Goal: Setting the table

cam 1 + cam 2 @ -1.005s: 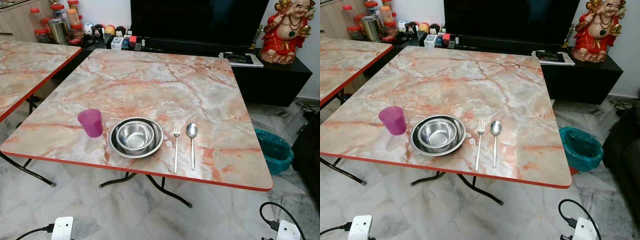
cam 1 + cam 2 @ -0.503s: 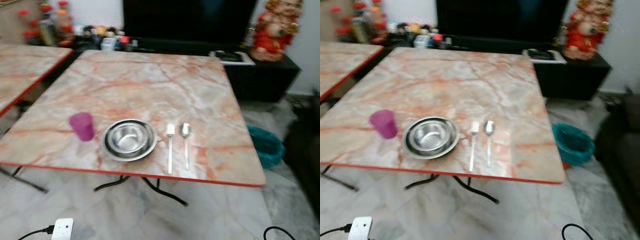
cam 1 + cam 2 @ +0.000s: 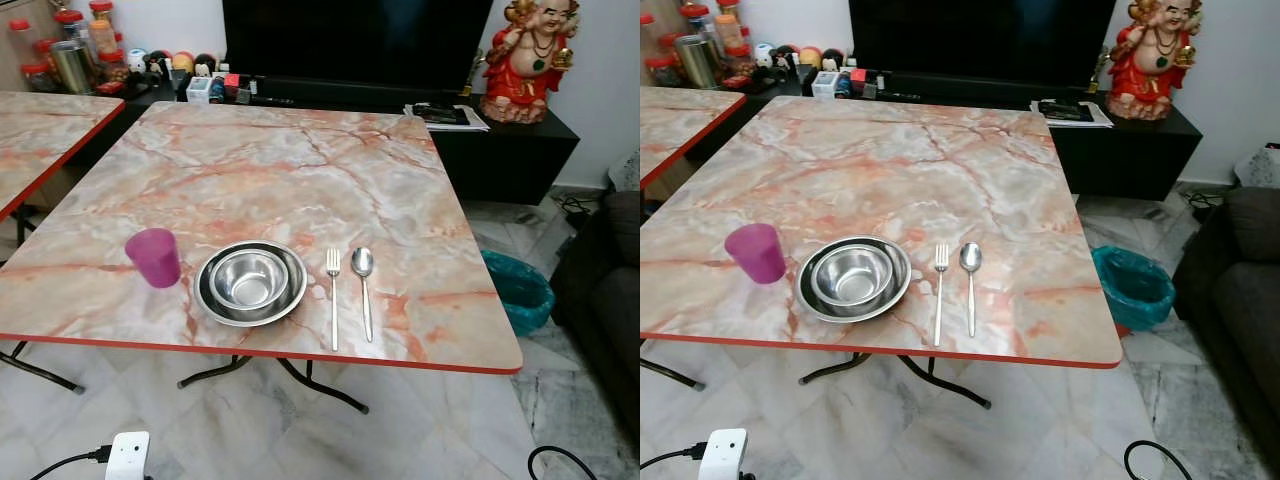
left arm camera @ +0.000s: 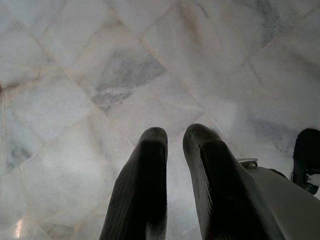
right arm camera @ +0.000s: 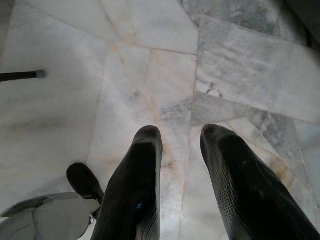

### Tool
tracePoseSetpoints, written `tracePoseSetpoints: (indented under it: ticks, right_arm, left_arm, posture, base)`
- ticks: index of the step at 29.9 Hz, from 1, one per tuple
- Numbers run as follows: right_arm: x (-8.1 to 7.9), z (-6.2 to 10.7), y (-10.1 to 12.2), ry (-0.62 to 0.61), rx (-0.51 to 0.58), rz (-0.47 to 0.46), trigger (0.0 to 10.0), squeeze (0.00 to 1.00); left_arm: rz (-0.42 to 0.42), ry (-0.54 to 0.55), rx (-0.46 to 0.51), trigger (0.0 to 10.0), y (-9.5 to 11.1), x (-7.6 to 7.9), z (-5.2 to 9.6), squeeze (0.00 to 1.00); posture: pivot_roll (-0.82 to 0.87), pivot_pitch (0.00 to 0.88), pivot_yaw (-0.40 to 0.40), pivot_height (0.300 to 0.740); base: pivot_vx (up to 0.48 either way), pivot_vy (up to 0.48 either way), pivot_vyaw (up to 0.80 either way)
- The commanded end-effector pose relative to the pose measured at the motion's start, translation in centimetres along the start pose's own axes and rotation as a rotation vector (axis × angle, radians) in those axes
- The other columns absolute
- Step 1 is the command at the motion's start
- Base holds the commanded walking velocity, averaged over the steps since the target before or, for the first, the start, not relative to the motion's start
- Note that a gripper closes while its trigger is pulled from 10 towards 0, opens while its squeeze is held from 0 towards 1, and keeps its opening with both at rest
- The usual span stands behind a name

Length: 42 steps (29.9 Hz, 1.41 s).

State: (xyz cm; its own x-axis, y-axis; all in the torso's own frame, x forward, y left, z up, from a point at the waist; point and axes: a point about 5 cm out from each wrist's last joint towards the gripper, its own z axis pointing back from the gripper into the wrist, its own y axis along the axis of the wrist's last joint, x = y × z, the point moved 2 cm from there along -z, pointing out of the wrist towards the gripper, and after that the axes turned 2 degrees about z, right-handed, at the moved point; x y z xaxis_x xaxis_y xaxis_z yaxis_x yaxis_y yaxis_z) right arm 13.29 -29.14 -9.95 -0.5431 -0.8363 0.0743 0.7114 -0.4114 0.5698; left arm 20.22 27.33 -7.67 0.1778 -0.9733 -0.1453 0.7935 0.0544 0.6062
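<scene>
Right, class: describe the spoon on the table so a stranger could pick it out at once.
Find the marble-patterned table with the red edge, then the steel bowl near its front edge. Two long utensils lie side by side to the bowl's right. The spoon is the farther one, with an oval head, not the fork's prongs.

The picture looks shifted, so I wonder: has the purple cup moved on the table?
No. The purple cup sits just left of the bowls, as before; only the camera moved.

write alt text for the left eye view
A marble-pattern table holds a place setting near its front edge: purple cup, steel bowl nested in a plate, then fork and spoon side by side.
</scene>
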Motion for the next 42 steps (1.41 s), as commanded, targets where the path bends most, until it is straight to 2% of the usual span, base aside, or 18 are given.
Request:
tracePoseSetpoints:
  ticks: [1, 5, 7, 9, 14, 22, 42]
  right_arm:
    - [0.3, 0.0, -0.1, -0.006, -0.004, -0.007, 10.0, 0.0]
    - [0.1, 0.0, -0.2, 0.003, -0.006, 0.003, 10.0, 0.0]
    - [-1.3, 0.0, -0.5, 0.021, -0.013, -0.004, 10.0, 0.0]
    - [-1.6, 0.0, -0.5, 0.028, -0.01, -0.003, 10.0, 0.0]
    - [-2.2, 0.0, -0.7, 0.035, -0.015, -0.008, 10.0, 0.0]
    - [-2.8, 0.0, -0.9, 0.041, -0.019, -0.014, 10.0, 0.0]
    - [-3.0, 0.0, -0.9, 0.039, -0.026, -0.016, 10.0, 0.0]
  left_arm:
    - [-0.02, -0.002, -0.034, 10.0, -0.9, -0.2, 0.1, 0.0]
    - [-0.021, -0.002, -0.035, 10.0, -0.9, -0.2, 0.1, 0.0]
    - [-0.006, -0.011, -0.035, 10.0, -1.0, -0.1, 0.1, 0.0]
    - [-0.035, -0.014, -0.033, 10.0, -0.8, -0.1, 0.1, 0.0]
    - [-0.038, -0.001, -0.041, 10.0, -0.9, -0.2, 0.1, 0.0]
    - [-0.022, 0.002, -0.036, 10.0, -0.8, -0.2, 0.1, 0.0]
    - [-0.031, 0.009, -0.037, 10.0, -0.7, -0.3, 0.1, 0.0]
  posture:
    - [-0.02, 0.062, -0.061, 0.74]
    - [-0.02, 0.061, -0.062, 0.74]
    - [-0.02, 0.067, -0.062, 0.74]
    - [-0.02, 0.069, -0.062, 0.74]
    - [-0.02, 0.075, -0.061, 0.74]
    - [-0.02, 0.081, -0.061, 0.74]
    - [-0.01, 0.084, -0.061, 0.74]
  base:
    - [0.0, 0.0, 0.0]
    - [0.0, 0.0, 0.0]
    - [0.0, 0.0, 0.0]
    - [0.0, 0.0, 0.0]
    - [0.0, 0.0, 0.0]
    - [0.0, 0.0, 0.0]
    - [0.0, 0.0, 0.0]
